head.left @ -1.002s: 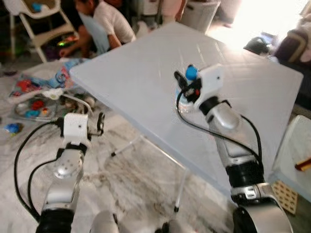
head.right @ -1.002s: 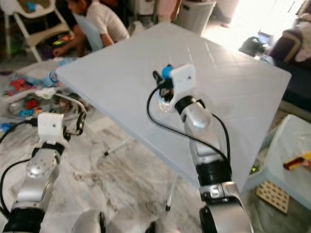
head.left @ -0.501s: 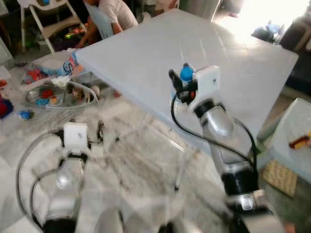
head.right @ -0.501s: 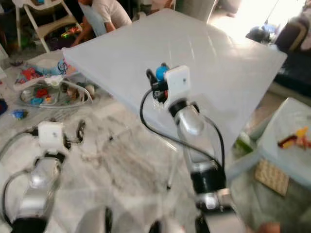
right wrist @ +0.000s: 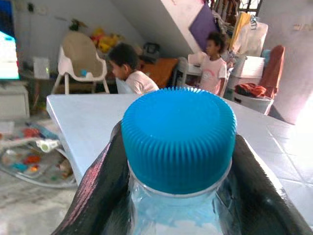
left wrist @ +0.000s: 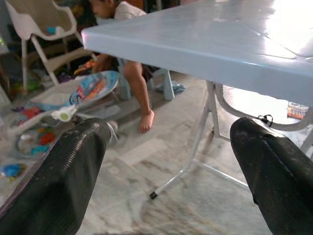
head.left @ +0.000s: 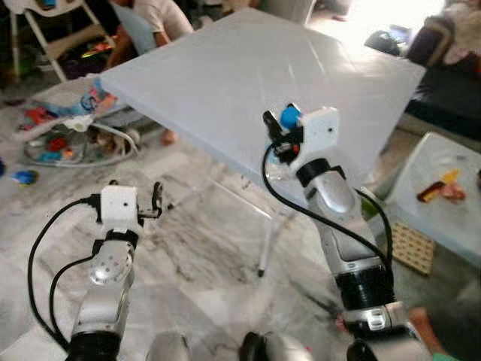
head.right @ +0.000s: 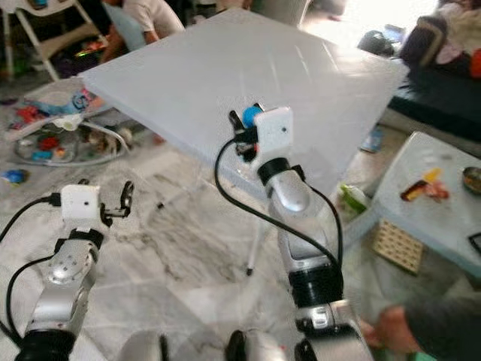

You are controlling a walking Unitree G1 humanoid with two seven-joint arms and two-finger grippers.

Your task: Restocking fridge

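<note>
Since the frame a second ago the whole head view has shifted: table [head.left: 225, 68] now sits further up and back, more floor [head.left: 203, 248] shows beneath, and a second low table [head.left: 443, 188] with food on it shows more fully at the right side; that reads as camera motion with the robot walking or turning, not the things moving. Relative to the right gripper [head.left: 279, 134] nothing has changed: the bottle [right wrist: 178, 147] is clamped in it as before, blue cap [head.left: 289, 116] poking out just above the fingers. Right wrist view confirms both black fingers [right wrist: 100, 191] pressed against the neck right under the ribbed cap, clear body below. Handling estimate: clear plastic water bottle, thin-walled, probably soft if squeezed mid-body and smooth enough to slip; weight depends on fill, which I cannot read here. The neck under the cap collar is the stiff part, and the collar gives a ledge against sliding down, so the present hold looks like the right place. Risk is swing of the body below the grip while walking. Right arm pose: forearm raised, elbow bent, wrist up at about table-edge height, bottle upright and carried in front of the torso, apparently clear of the table. Left gripper [head.left: 156, 199] is low and forward over the floor, fingers spread wide with nothing between them, arm idle. No fridge visible yet; judged mid-carry.
</note>
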